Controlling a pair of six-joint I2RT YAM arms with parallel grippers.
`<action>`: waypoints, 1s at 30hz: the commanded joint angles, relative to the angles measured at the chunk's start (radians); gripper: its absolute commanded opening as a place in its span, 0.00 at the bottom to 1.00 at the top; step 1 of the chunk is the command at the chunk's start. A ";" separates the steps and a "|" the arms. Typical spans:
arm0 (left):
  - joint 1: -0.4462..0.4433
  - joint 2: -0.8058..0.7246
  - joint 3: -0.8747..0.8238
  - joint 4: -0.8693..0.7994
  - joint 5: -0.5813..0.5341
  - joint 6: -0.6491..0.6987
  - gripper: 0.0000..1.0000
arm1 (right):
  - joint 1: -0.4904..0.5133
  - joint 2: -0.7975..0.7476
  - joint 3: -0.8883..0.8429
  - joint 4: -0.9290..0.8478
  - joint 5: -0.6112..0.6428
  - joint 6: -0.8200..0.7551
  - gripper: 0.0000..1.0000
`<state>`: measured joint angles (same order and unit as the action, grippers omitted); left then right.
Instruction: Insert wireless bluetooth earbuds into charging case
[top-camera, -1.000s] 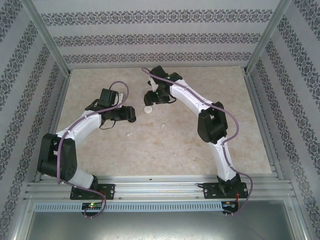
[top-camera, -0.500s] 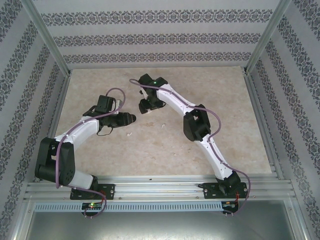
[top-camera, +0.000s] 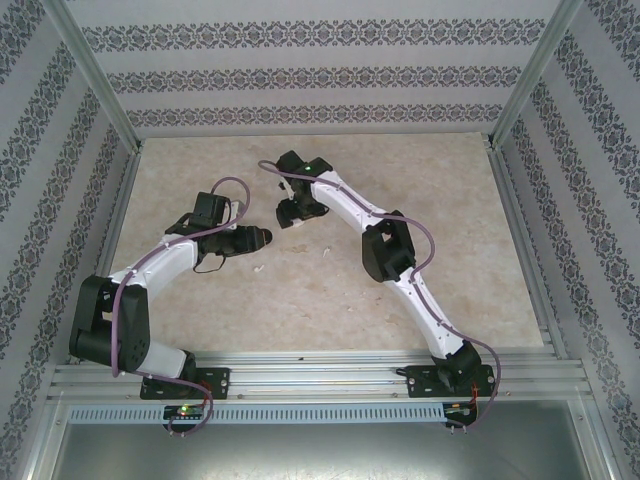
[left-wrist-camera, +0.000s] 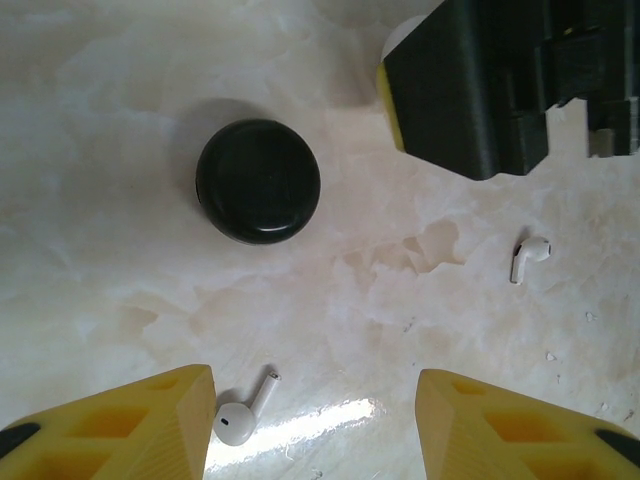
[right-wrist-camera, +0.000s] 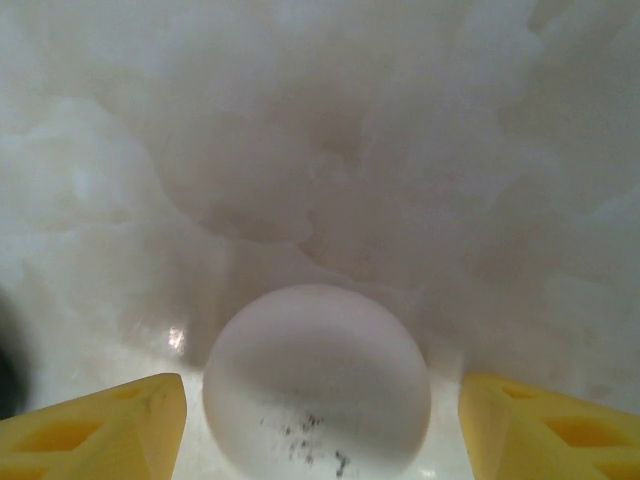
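A closed round black charging case (left-wrist-camera: 258, 182) lies on the marble table in the left wrist view. One white earbud (left-wrist-camera: 240, 415) lies just inside my left gripper's (left-wrist-camera: 315, 430) left finger, untouched. A second white earbud (left-wrist-camera: 528, 255) lies to the right, and it is a white speck (top-camera: 326, 250) from above. My left gripper (top-camera: 262, 237) is open and holds nothing. My right gripper (top-camera: 292, 212) hangs low over a closed round white charging case (right-wrist-camera: 316, 385). There the right gripper (right-wrist-camera: 322, 430) stands open, with a gap between the case and each finger.
The right gripper's black body (left-wrist-camera: 480, 80) sits close above the left gripper's field, beside the black case. Patterned walls and metal rails (top-camera: 110, 215) enclose the table (top-camera: 440, 190). The two arms reach toward each other at the table's left middle.
The right arm has swung left and lowered over the white case, and its jaws have widened. The left arm shifted slightly, its jaws unchanged.
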<state>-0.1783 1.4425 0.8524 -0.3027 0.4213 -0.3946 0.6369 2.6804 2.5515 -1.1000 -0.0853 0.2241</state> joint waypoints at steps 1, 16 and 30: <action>0.017 -0.026 -0.022 0.036 0.025 -0.012 0.55 | -0.008 0.035 0.044 0.001 0.012 -0.027 0.73; 0.018 -0.022 -0.030 0.060 0.038 -0.006 0.55 | 0.005 0.052 0.069 -0.022 0.011 -0.039 0.46; -0.026 -0.156 -0.132 0.276 0.107 -0.015 0.55 | -0.029 -0.365 -0.448 0.267 -0.218 0.288 0.44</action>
<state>-0.1829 1.3376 0.7410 -0.1337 0.5102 -0.4049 0.6243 2.4443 2.1742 -0.9516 -0.2043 0.3756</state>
